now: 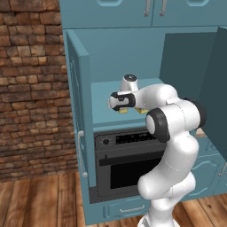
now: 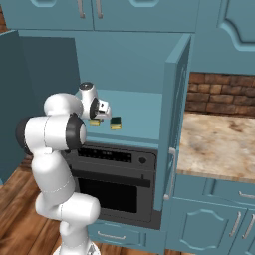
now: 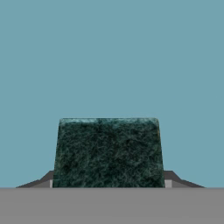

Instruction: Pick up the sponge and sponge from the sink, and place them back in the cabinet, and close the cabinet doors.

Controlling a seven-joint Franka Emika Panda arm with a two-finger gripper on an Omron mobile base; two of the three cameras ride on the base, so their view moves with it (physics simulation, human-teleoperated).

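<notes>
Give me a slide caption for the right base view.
Gripper lowers one sponge beside the other sponge on the open cabinet's shelf.

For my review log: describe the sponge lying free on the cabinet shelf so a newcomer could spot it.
Find the open teal cabinet above the black oven. On its shelf, right of the gripper, lies a small yellow sponge, green face up. Unlike its twin at the gripper, nothing touches it.

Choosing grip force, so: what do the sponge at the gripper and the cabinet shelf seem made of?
The sponge has a coarse, dark green fibrous scouring face, with what looks like soft yellow foam below. The shelf looks like smooth, matte, teal-painted board, probably wood.
</notes>
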